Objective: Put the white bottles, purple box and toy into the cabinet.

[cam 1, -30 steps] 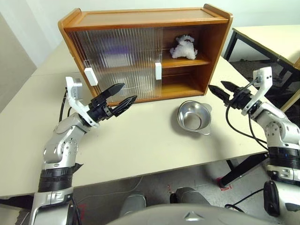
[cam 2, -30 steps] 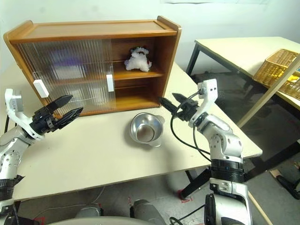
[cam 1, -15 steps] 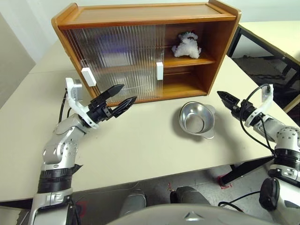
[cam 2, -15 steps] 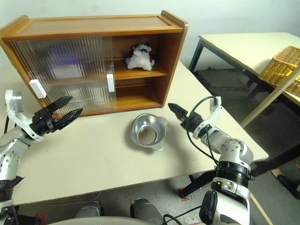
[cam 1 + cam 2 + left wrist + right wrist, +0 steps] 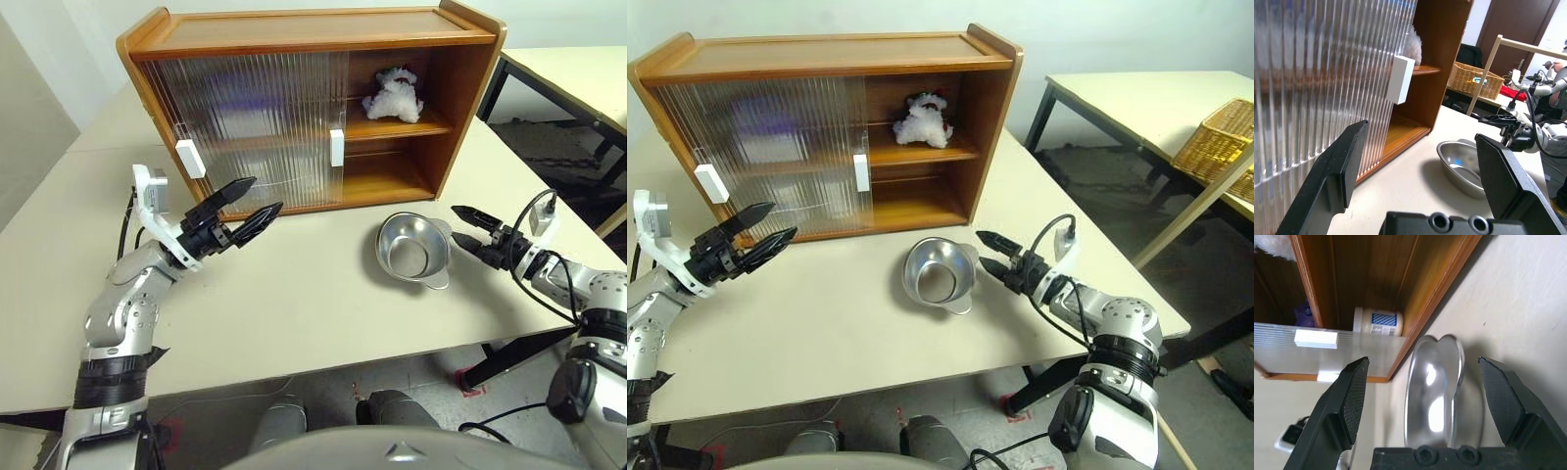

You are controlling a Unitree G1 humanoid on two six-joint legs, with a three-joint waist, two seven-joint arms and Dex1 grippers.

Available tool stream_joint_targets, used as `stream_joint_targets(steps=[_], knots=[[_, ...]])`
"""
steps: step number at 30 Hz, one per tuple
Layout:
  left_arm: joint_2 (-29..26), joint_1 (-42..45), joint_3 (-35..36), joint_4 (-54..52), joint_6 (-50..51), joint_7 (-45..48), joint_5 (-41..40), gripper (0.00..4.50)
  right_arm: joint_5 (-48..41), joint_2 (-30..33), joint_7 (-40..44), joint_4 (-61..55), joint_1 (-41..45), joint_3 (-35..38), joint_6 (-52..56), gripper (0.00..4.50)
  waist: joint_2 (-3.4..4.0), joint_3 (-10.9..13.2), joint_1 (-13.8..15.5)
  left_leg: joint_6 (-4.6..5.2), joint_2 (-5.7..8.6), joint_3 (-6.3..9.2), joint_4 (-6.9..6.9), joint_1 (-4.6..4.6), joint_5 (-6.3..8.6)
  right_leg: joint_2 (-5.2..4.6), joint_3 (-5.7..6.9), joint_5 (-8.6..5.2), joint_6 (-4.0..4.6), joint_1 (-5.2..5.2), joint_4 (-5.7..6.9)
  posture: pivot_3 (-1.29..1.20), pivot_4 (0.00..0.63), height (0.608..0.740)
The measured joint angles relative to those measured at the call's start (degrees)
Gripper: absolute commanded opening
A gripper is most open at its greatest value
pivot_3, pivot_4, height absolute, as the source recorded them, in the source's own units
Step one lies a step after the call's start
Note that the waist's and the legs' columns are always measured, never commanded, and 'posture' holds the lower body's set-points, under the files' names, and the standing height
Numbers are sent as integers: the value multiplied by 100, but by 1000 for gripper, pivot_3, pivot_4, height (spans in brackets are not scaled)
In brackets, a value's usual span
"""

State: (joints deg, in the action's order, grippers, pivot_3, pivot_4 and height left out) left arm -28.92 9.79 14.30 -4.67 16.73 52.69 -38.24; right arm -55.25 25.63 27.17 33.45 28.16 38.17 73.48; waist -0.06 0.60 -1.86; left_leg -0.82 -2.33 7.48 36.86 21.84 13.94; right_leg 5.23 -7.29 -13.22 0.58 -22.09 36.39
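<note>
toy (image 5: 923, 119) on cabinet (image 5: 833, 59) shelf, bowl (image 5: 939, 276) beside right hand (image 5: 989, 253)

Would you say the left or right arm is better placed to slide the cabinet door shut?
Left, probably: its open end effector hovers just before the door handles, while the right end effector sits by the bowl.

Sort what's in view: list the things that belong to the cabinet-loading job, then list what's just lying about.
Job items:
- toy, on the upper shelf
- white bottle, inside on the lower shelf
- purple box, behind the ribbed door
- cabinet

Lying about:
- steel bowl, on the table
- wicker basket, on the neighbouring table
</note>
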Motion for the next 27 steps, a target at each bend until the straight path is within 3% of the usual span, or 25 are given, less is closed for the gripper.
stream_joint_targets(steps=[17,22,27], knots=[[-32,0,15,-114,53,-38,-1,4500,-81,-276,-276,-138,53,103,323,4469,-1,-1,16,0,0,2,1,0,0,5,2,1,-1,0,2,-30,19,740],[-59,0,24,-150,93,-60,-4,4500,-81,-275,-265,-115,90,104,286,3136,-1,-1,17,0,0,2,1,0,0,5,2,1,-2,0,2,-25,26,740],[-98,0,42,-183,130,-76,-14,4500,-81,-275,-259,-72,101,106,255,1140,0,-1,24,0,0,2,1,0,0,5,2,1,-2,0,3,-23,29,740]])
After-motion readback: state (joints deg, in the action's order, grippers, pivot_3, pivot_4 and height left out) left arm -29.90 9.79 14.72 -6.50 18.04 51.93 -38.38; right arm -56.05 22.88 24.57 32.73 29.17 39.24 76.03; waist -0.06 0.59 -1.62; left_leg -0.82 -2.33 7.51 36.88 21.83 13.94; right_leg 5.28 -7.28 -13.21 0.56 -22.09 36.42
